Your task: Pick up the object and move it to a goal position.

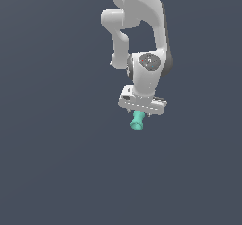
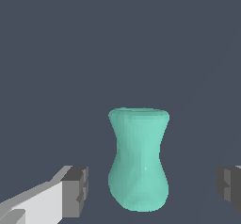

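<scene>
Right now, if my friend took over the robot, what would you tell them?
Gripper: open, pads clear of the piece on both sides, not gripping.
Teal peg: sits between the fingers; the exterior view shows it just under the gripper.
Done: gripper lined up around the peg.
Left: close on it, lift it, carry it to the goal. No goal marker shows in either view.
</scene>
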You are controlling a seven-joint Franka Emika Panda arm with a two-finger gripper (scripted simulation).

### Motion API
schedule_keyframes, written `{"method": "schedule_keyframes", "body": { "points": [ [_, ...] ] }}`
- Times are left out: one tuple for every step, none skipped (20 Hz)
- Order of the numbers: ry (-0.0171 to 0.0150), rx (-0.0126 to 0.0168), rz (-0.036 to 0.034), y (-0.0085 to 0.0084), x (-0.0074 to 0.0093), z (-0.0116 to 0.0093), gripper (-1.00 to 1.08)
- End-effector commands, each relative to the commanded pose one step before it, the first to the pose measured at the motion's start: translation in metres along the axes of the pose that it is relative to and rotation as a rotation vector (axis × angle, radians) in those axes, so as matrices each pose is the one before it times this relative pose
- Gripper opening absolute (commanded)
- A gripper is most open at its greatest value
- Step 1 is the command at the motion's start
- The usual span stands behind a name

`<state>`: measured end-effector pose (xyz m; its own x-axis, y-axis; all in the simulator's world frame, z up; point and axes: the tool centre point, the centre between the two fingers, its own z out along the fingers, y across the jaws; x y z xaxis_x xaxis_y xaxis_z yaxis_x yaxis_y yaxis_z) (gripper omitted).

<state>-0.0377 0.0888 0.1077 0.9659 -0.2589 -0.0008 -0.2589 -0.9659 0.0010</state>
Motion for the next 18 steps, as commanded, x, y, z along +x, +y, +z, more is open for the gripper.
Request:
{"method": "schedule_keyframes", "body": {
  "points": [
    [0.00074,0.00096,0.00860,-0.00127,-0.00144,0.00088,1.00],
    [0.00002,0.00006,0.00048,-0.00011,-0.00011,0.00007,1.00],
    [-0.00050,-0.00041,-0.00391,0.00030,0.00043,-0.00027,1.00],
    [0.00000,0.00000,0.00000,-0.00001,-0.00002,0.00035,1.00],
    [0.00000,0.00000,0.00000,-0.00004,-0.00005,0.00103,1.00],
    [0.00000,0.00000,0.00000,-0.00006,-0.00009,0.00172,1.00],
    [0.00006,0.00004,0.00048,0.00017,-0.00002,0.00236,1.00],
    [0.00000,0.00000,0.00000,-0.00011,-0.00017,0.00309,1.00],
    [0.00006,0.00004,0.00048,0.00013,-0.00011,0.00371,1.00],
    [0.00006,0.00004,0.00048,0.00011,-0.00016,0.00437,1.00],
    [0.00000,0.00000,0.00000,-0.00017,-0.00032,0.00504,1.00],
    [0.00009,0.00005,0.00068,0.00018,-0.00019,0.00549,1.00],
    [0.00006,0.00004,0.00048,0.00008,-0.00019,0.00510,1.00],
    [0.00006,0.00004,0.00048,0.00008,-0.00011,0.00446,1.00],
    [0.00000,0.00000,0.00000,-0.00018,-0.00013,0.00387,1.00],
    [0.00006,0.00006,0.00048,0.00007,0.00008,0.00318,1.00],
    [0.00000,0.00000,0.00000,-0.00019,0.00007,0.00257,1.00],
    [0.00000,0.00000,0.00000,-0.00019,0.00016,0.00190,1.00]
  ]
}}
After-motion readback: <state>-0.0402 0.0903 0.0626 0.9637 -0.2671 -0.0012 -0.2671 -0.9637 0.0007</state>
